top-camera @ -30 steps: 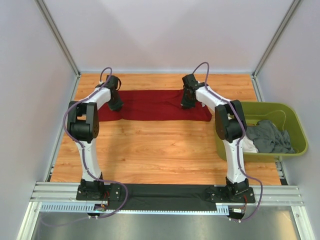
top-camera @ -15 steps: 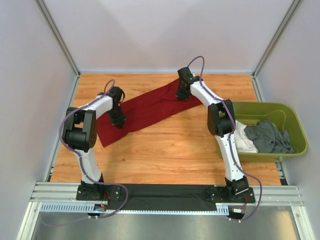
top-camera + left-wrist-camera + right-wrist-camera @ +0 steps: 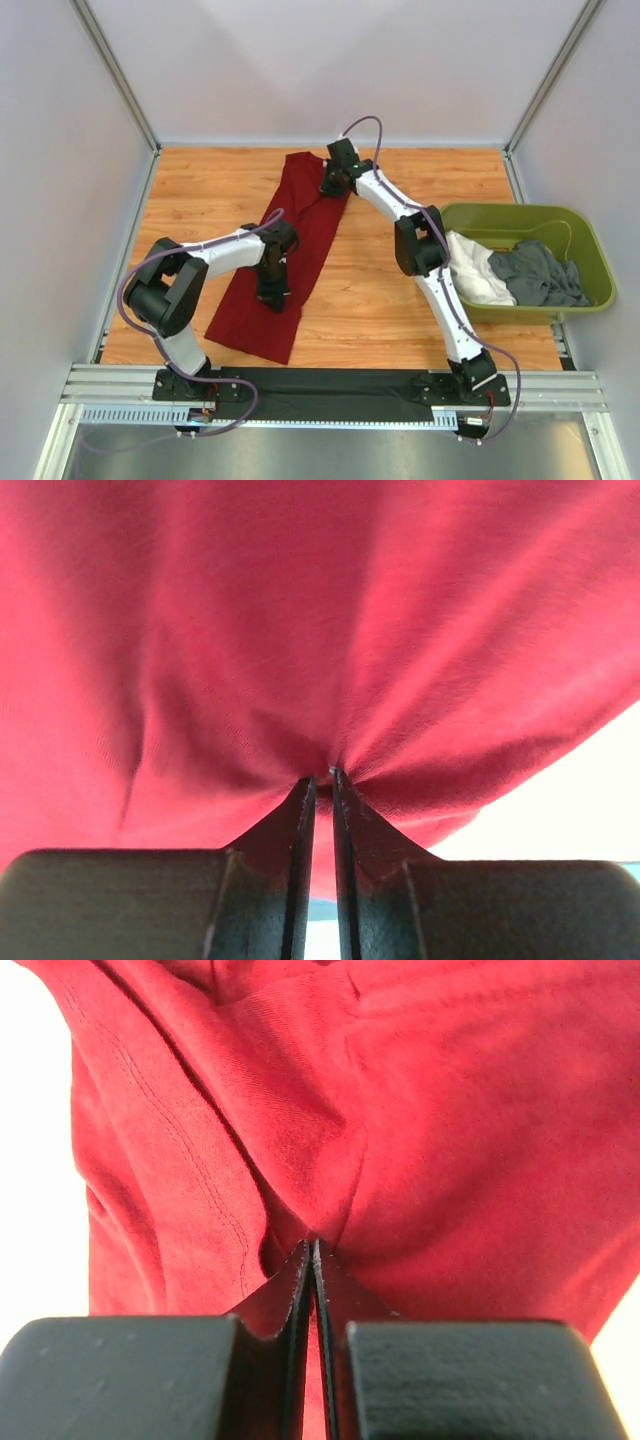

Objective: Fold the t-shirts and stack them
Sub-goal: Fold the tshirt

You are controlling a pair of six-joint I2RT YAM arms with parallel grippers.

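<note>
You are looking at a wood-grain desk (image 3: 420, 290) that fills the middle of the top view. On it the dark red t-shirt (image 3: 308, 222) lies as one long narrow band, slanting from the upper centre of the frame down to the lower left, where its end spreads wider. At the right edge sits an olive-green tub (image 3: 530, 313), well apart from that shirt.

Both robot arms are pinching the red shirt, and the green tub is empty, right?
The tub part is wrong. The top view shows the green tub holding a white shirt and a grey shirt. Both arms are indeed pinching the red shirt.
</note>
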